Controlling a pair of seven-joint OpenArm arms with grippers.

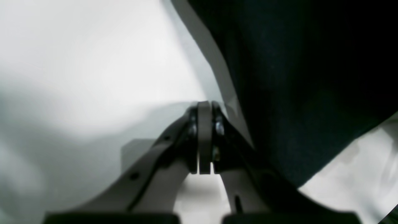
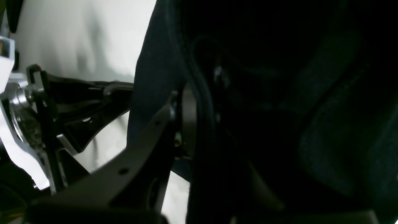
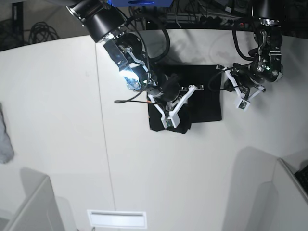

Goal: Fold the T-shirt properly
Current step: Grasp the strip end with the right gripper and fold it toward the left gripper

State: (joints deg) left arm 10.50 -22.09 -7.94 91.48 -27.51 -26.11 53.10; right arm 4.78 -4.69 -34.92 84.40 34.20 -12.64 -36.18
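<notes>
T-shirt (image 3: 202,94), black, folded on surface (image 3: 57,120); right gripper (image 2: 199,121) pinches its hem; left gripper (image 1: 205,137) closed, empty, beside its edge.

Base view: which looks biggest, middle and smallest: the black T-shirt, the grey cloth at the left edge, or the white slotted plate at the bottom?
1. Black fabric T-shirt, partly hidden by the arm.
2. White slotted plate.
3. Grey cloth, though cut off by the frame edge, so unsure.
</notes>
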